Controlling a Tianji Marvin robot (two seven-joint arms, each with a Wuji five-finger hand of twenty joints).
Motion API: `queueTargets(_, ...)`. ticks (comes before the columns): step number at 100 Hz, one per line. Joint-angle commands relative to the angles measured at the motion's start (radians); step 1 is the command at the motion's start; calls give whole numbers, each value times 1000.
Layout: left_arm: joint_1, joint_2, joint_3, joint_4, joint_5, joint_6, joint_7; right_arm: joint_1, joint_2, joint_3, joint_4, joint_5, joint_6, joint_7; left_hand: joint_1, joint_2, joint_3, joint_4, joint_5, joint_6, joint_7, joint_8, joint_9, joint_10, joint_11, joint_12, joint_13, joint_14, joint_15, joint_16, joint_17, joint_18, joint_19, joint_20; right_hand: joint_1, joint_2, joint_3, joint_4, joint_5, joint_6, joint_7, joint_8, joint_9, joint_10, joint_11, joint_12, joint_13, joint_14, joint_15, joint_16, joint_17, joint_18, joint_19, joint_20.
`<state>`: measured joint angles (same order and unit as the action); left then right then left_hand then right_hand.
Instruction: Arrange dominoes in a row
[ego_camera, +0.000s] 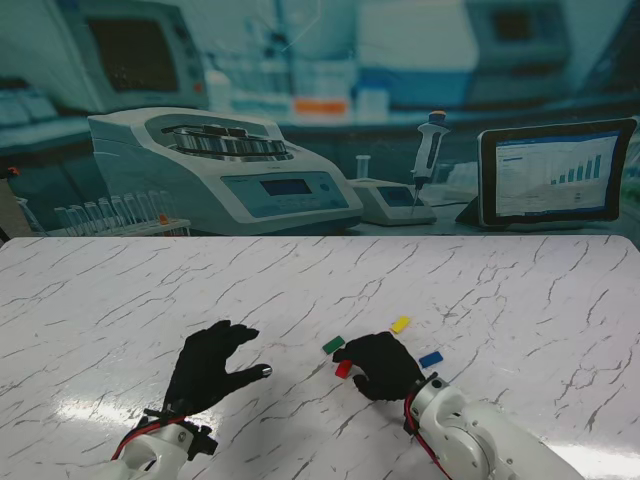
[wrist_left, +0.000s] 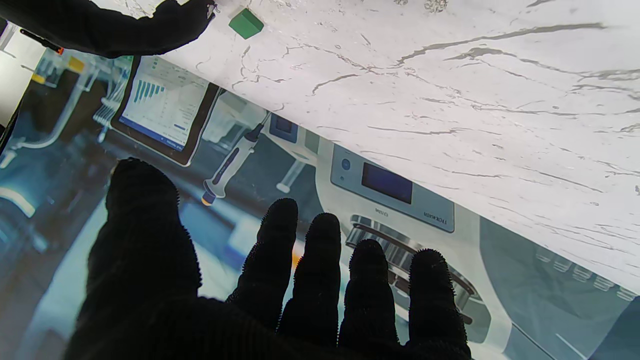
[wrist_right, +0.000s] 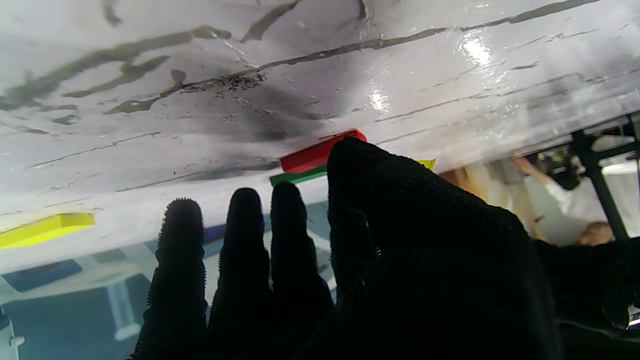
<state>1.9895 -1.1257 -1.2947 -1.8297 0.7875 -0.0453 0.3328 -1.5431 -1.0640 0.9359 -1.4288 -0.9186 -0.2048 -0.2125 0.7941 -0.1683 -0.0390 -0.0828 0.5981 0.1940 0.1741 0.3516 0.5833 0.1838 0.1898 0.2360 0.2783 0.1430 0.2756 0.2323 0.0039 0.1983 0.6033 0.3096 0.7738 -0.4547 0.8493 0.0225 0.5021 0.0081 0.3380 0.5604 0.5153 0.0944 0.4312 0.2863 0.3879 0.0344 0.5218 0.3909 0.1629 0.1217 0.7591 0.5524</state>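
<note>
Right robot hand (ego_camera: 380, 366) over domino cluster on worktop (ego_camera: 520, 300), fingers loosely curled, index fingertip at red domino (ego_camera: 343, 369); actual grip: cannot tell. Green domino (ego_camera: 333, 344) just beyond, long axis diagonal. Left robot hand (ego_camera: 212, 368) spread wide, empty, farther off.

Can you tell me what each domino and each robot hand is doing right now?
red domino: flat on the table, at the right hand's fingertips.
green domino: flat, untouched.
yellow domino: flat, untouched.
blue domino: flat, untouched, beside the right hand.
right hand: palm down at the red domino; grip unclear.
left hand: open, holding nothing.
</note>
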Motion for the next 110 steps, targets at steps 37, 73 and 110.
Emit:
queueTargets(37, 7, -8, 2, 4, -11, -21, -3, 39, -11, -68, 48, -25, 25, -37, 7, 3, -16, -12, 20, -28, 12, 12, 30, -12, 13, 15, 38, 2, 17, 24, 6, -5, 46, 25, 35, 8, 8, -41, 84, -76, 88, 43, 17, -26, 124, 73, 6, -5, 123, 65, -17, 16, 92, -49)
queueTargets(73, 4, -10, 4, 11, -14, -25, 7, 42, -12, -72, 57, -34, 44, -52, 7, 7, -16, -12, 25, -32, 15, 13, 35, -15, 15, 17, 41, 2, 18, 28, 8, -5, 52, 28, 53, -31, 37, -70, 126, -73, 178, 48, 65, -41, 217, 127, 51, -21, 216, 105, 17, -45, 208, -45)
queueTargets(110, 1, -13, 6, 21, -24, -36, 21, 44, -21, -83, 96, -22, 58, -107, -10, 26, -18, -13, 33, -32, 18, 14, 42, -10, 17, 18, 45, 7, 22, 29, 9, -1, 59, 31, 80, -112, 33, -125, 131, -134, 501, 8, 171, -41, 305, 232, 121, -14, 351, 183, 54, -69, 337, -35)
